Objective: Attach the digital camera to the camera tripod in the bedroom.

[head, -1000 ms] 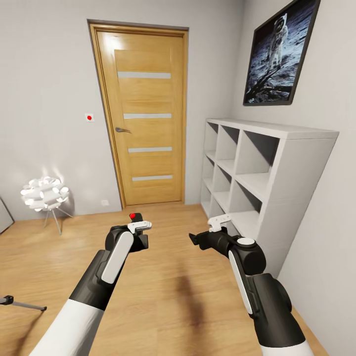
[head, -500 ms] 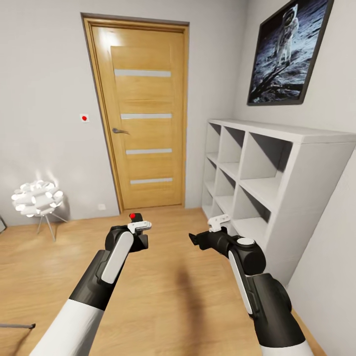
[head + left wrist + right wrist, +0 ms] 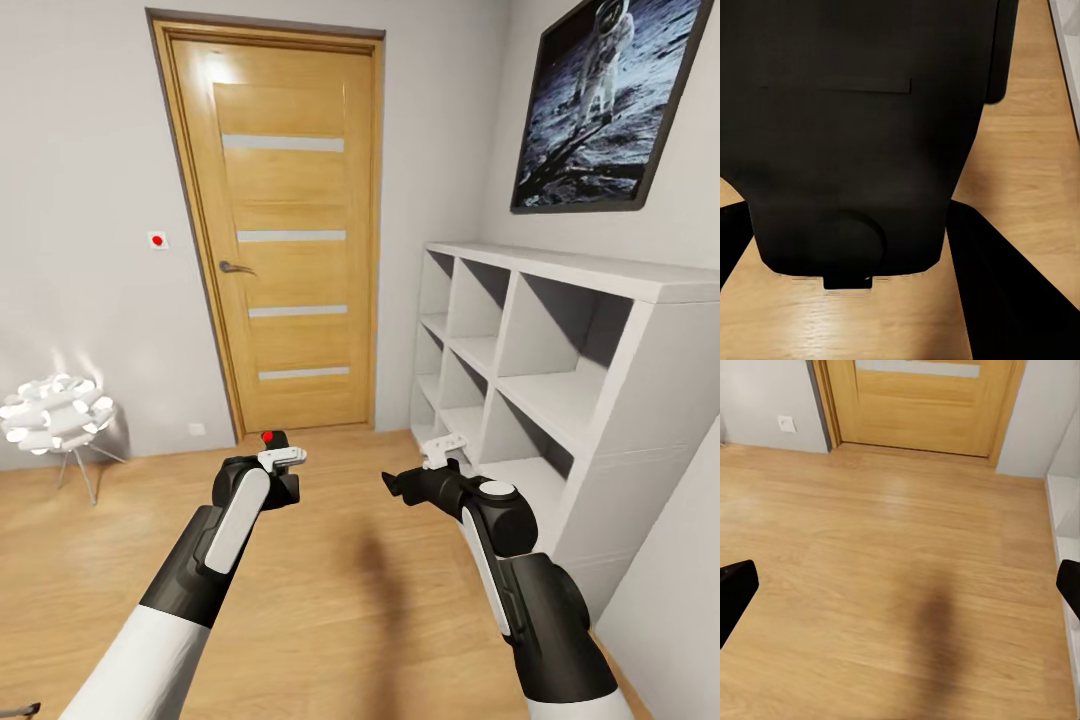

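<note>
The digital camera [image 3: 281, 442], a small black box with a red button on top, sits in my left gripper [image 3: 279, 472], which is shut on it at chest height over the wooden floor. The left wrist view shows the camera's dark body [image 3: 847, 112] close up between the black fingers [image 3: 1020, 300]. My right gripper [image 3: 396, 486] hangs open beside it with nothing in it; its fingertips [image 3: 735, 592] stand far apart over bare floor. Of the camera tripod, a dark foot tip [image 3: 20, 710] shows at the lower left corner.
A closed wooden door [image 3: 283, 240] stands straight ahead. A white cube shelf [image 3: 560, 360] lines the right wall under a framed moon poster [image 3: 610, 110]. A white floor lamp [image 3: 55, 415] glows at the left wall. Wooden floor [image 3: 350, 580] lies between them.
The whole head view has shifted: door and shelf are nearer, lamp and tripod foot have slid left and down. Both arms keep their pose, the camera still held.
</note>
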